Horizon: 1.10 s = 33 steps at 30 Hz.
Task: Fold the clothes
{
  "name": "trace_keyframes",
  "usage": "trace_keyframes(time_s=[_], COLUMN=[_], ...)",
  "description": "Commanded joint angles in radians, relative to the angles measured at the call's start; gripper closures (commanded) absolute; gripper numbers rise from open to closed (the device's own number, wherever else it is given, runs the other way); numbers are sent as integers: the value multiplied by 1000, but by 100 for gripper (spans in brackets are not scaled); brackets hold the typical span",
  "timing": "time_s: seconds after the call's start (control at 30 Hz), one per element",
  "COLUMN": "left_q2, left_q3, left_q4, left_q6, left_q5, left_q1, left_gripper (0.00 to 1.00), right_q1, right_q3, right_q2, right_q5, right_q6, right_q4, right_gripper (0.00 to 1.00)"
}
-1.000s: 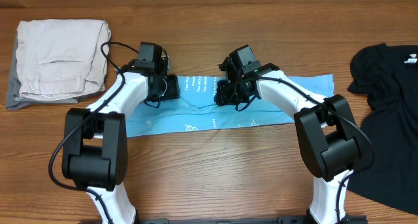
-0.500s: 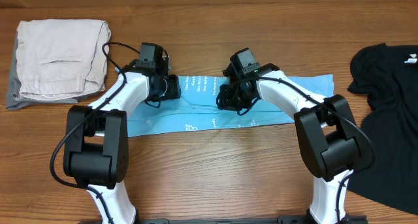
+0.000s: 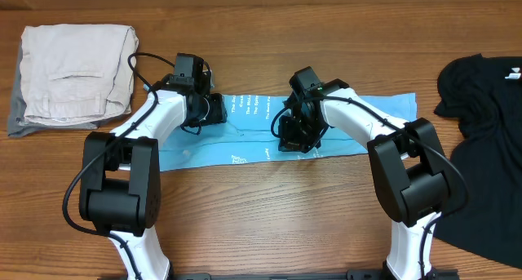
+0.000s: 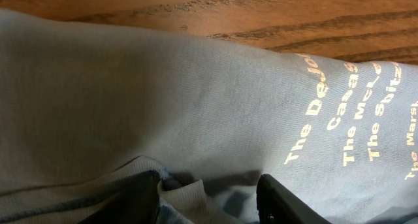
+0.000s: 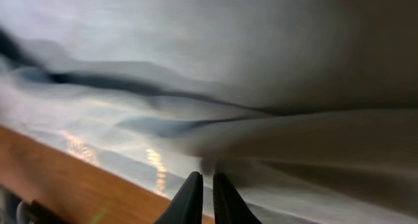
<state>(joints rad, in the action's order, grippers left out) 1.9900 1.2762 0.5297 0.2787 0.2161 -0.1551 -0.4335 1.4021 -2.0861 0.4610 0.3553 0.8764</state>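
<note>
Across the middle of the counter (image 3: 269, 206) the T-shirt (image 3: 359, 126) lies as a long strip, and I judge it soft, light and limp. At its left my left gripper (image 4: 209, 192) stands part open around a raised ridge. Further right my right gripper (image 5: 202, 185) is almost closed, moving empty over the cloth; hems should hold best.
</note>
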Motion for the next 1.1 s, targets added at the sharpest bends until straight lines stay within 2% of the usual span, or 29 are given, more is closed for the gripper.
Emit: trace_keyframes(time_s=[0.0, 0.1, 0.4, 0.6, 0.8, 1.07], left_q2=[51, 51, 51, 51, 51, 51], left_q3=[-8, -8, -8, -8, -8, -8], left_q4=[0, -1, 1, 1, 3, 13], left_q6=[-9, -9, -9, -9, -9, -10], left_q5=[-13, -13, -13, -13, -13, -14], left_q1=[5, 5, 5, 5, 5, 5], left_gripper=[48, 50, 47, 46, 46, 45], right_q1=[-5, -5, -26, -68, -108, -122], right_q3=[66, 88, 83, 83, 83, 84], right_q2=[63, 77, 2, -69, -81, -80], right_q5=[59, 48, 0, -2, -65, 8], right_q6=[-54, -53, -36, -37, -37, -37], right_q4=[-3, -37, -239, -299, -290, -154], right_gripper=[92, 96, 96, 96, 96, 96])
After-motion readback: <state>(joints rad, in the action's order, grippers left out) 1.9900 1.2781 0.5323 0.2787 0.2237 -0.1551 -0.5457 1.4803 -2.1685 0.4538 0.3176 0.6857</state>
